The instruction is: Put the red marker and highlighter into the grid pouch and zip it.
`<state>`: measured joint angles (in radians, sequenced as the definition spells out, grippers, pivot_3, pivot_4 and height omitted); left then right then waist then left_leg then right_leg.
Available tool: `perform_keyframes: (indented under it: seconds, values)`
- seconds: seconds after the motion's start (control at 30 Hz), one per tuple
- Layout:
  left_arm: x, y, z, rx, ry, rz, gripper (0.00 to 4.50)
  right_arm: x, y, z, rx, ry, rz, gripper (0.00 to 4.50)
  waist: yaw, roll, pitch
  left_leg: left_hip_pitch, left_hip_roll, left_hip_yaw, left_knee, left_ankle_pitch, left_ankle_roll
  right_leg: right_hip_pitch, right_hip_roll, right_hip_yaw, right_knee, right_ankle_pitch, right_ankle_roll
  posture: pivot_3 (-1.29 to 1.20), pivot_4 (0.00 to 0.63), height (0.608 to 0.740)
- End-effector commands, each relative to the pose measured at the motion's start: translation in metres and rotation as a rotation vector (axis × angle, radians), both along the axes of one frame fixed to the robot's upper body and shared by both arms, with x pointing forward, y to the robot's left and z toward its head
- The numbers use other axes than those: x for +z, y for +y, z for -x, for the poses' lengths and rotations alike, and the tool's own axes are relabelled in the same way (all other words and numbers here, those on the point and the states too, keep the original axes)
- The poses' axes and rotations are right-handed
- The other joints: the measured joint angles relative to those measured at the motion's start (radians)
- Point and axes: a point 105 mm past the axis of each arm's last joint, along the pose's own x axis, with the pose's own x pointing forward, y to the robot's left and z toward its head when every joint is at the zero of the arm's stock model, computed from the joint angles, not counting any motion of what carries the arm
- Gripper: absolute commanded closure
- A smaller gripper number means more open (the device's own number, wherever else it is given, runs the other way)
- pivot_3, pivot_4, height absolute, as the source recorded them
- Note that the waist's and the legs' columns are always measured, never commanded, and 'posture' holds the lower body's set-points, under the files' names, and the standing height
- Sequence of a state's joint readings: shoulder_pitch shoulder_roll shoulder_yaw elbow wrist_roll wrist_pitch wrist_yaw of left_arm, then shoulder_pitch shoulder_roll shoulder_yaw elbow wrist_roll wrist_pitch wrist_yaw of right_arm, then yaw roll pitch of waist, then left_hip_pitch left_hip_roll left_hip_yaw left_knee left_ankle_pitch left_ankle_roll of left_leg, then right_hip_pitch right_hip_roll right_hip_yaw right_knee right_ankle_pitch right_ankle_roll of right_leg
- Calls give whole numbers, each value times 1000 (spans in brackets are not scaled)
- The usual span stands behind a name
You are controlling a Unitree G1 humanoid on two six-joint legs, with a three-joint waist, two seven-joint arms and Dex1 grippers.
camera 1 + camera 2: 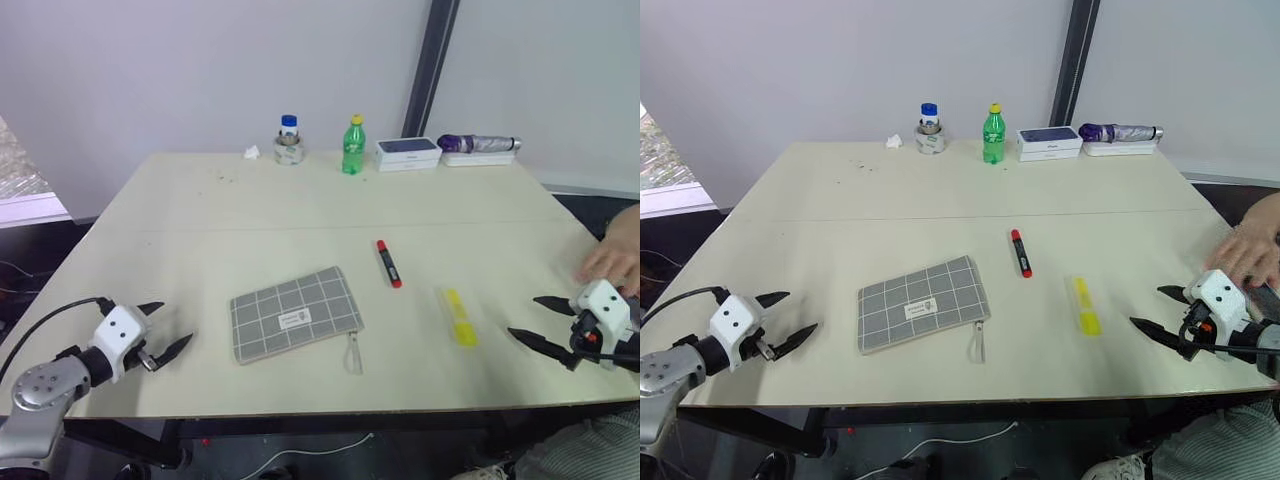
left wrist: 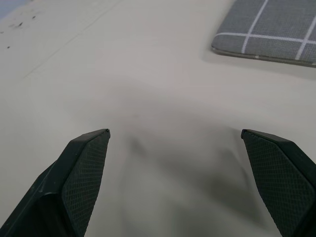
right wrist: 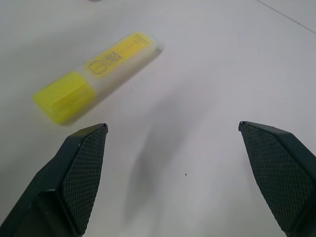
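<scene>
The grid pouch lies flat near the desk's front edge, zipped, with the red marker and highlighter beside it toward the right edge. Both the left gripper and right gripper hover with fingers released, empty. Open the zipper fully first, steadying the pouch with one gripper.

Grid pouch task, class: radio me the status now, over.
Left tool and right tool open, empty. Grid pouch flat on the table; red marker and highlighter lying loose beside it. A person's hand at the right edge.
</scene>
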<state>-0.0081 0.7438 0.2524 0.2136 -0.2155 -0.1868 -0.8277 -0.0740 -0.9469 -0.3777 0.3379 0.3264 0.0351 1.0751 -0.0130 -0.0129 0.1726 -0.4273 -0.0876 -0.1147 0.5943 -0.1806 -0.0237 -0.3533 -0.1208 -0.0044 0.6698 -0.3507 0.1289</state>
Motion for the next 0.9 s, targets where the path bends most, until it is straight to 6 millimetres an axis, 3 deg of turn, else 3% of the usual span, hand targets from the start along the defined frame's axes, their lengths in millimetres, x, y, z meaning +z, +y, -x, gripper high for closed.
perform_keyframes:
  seconds: [0.03,0.37,0.6,0.9]
  values:
    - [16,4,1,-6,-63,-8,0,12,-2,-1,3,-47,26,72,0,0,0,0,0,0,0,0,0,0,0,0,0,0,0,0,150,740]
    - [23,10,-2,28,-99,-13,0,13,9,-10,25,-64,28,72,0,0,0,0,0,0,0,0,0,0,0,0,0,0,0,0,150,740]
    - [29,2,1,-41,-145,-50,0,25,43,-23,103,-108,-61,72,-1,0,0,0,0,0,0,0,0,0,0,0,0,0,0,0,150,740]
    - [28,-17,7,-189,-216,-192,0,20,123,-39,243,-144,-150,4479,-1,0,0,0,0,0,0,0,0,-2,0,0,0,0,0,0,150,740]
